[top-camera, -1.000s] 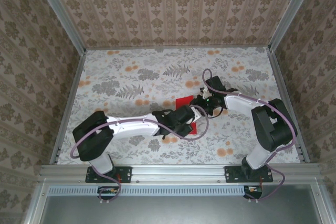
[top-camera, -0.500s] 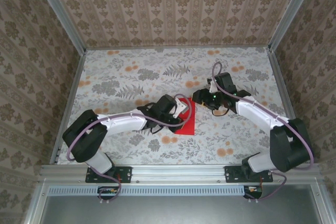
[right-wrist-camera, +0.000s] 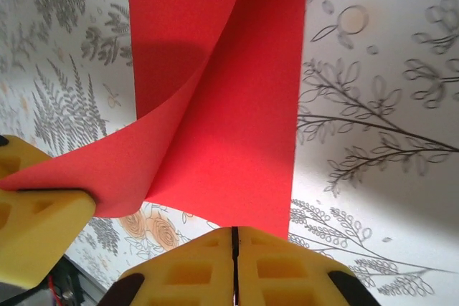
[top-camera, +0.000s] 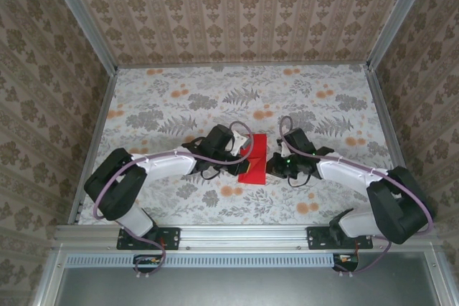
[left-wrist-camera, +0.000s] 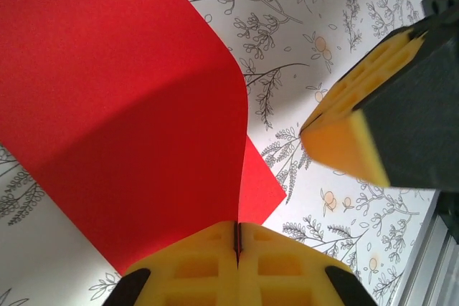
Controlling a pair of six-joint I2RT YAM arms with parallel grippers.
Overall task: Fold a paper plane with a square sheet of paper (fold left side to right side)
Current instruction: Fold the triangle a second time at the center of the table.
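Top external: the bright red square sheet of paper (top-camera: 253, 168) lies centrally on the floral-clothed table (top-camera: 158, 105), nearer its near edge. Left wrist: the left gripper (left-wrist-camera: 237, 238), pressed together, pinches its curled flap. Right wrist: the right gripper (right-wrist-camera: 234, 241), pressed together, hovers by the flat layer's edge; any slip there would likely skew the crease.

The left arm (top-camera: 168, 166) and right arm (top-camera: 348, 172) have white links, black joints and mauve cables (top-camera: 98, 204), while the left gripper (left-wrist-camera: 237, 233) and right gripper (right-wrist-camera: 234, 236) carry yellow waffle-moulded pads (left-wrist-camera: 201, 270).
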